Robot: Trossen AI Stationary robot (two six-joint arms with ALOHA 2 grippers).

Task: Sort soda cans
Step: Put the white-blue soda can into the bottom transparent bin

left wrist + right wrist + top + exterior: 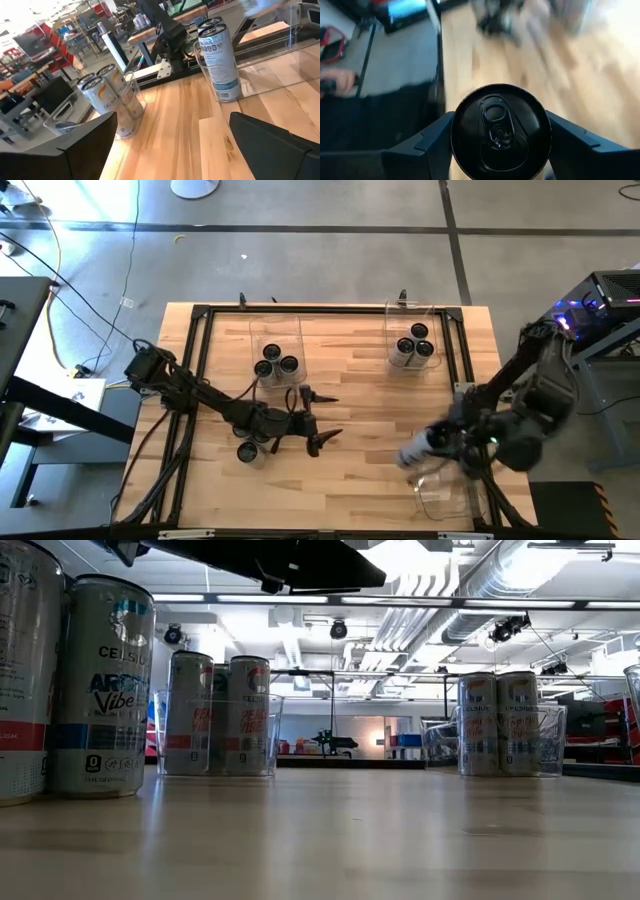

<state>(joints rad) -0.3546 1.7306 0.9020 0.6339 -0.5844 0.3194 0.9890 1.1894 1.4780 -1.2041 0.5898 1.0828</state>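
One camera looks straight down on the whole counter (340, 390). One sits low on it, looking across. Each wrist camera looks close past its tool. Top and low share the cans (276, 365).

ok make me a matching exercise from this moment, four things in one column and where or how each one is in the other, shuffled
Things:
1. left gripper
2. right gripper
3. three cans
4. bin with two cans

Places or states:
A. at the table's near edge on the right side
B. standing together in a clear bin at the far side, left of the middle
C. open over bare wood near the middle of the table
D. closed around a can, lifted and tilted above the table

Right pairs: 1-C, 2-D, 3-B, 4-A
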